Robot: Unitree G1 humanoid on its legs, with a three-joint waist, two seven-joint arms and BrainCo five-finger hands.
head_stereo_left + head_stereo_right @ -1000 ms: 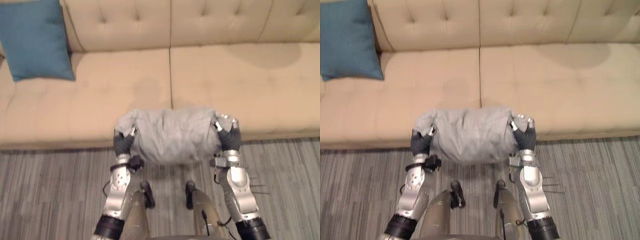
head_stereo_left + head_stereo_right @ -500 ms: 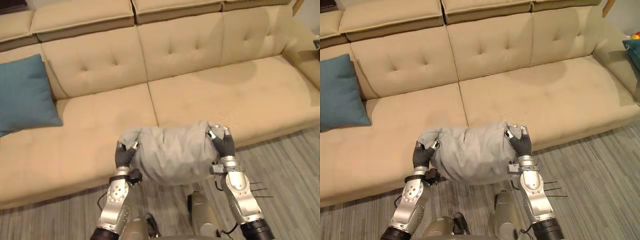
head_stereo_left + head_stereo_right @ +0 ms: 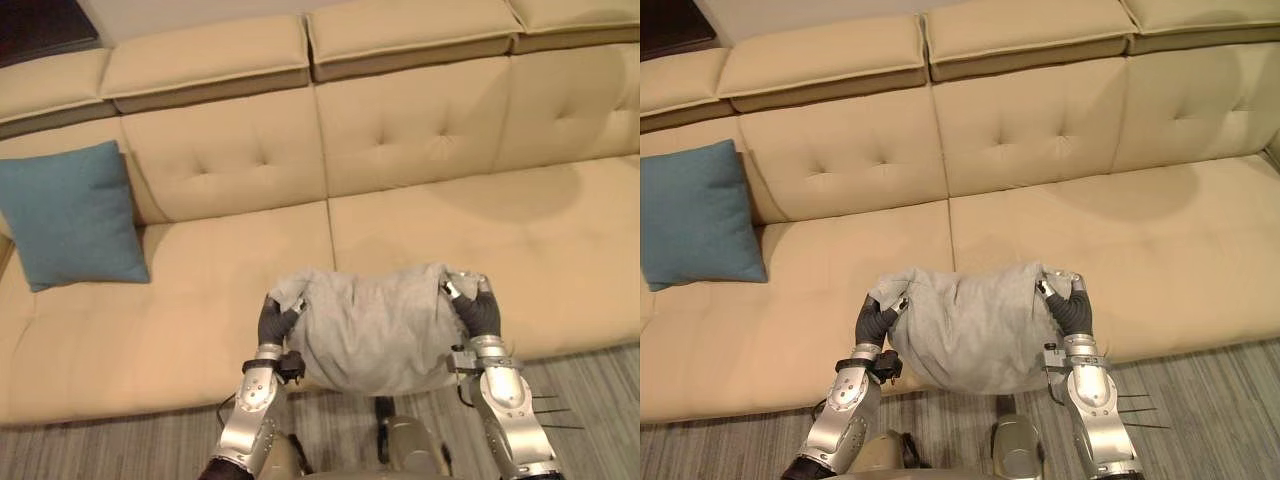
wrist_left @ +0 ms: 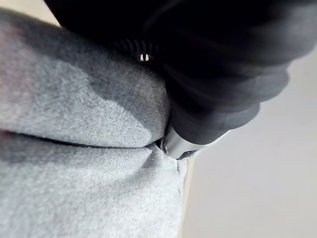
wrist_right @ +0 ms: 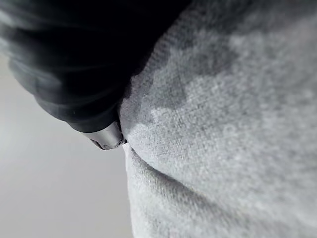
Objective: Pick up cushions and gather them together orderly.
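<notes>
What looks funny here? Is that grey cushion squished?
Yes. The grey cushion is squeezed between the left hand and right hand, so it looks bunched and wrinkled. It is held up at the sofa's front edge instead of lying on the seat. The blue cushion leans tidily at the sofa's left end. Nothing looks torn.

Both silver-grey arms reach forward side by side, forearms roughly parallel and rising to the wrists. The left arm (image 3: pixel 250 412) ends in the left hand (image 3: pixel 272 322), dark ribbed cover facing up and its fingers curled inward into the end of the grey cushion (image 3: pixel 375 330). The right arm (image 3: pixel 508 405) mirrors it. The right hand (image 3: pixel 481 312) has its silver fingers (image 3: pixel 458 288) hooked over the opposite end, their tips pointing toward the left hand's. The cushion spans the gap between the two sets of fingers. In each wrist view, cloth folds against a silver part just past the dark cover.
</notes>
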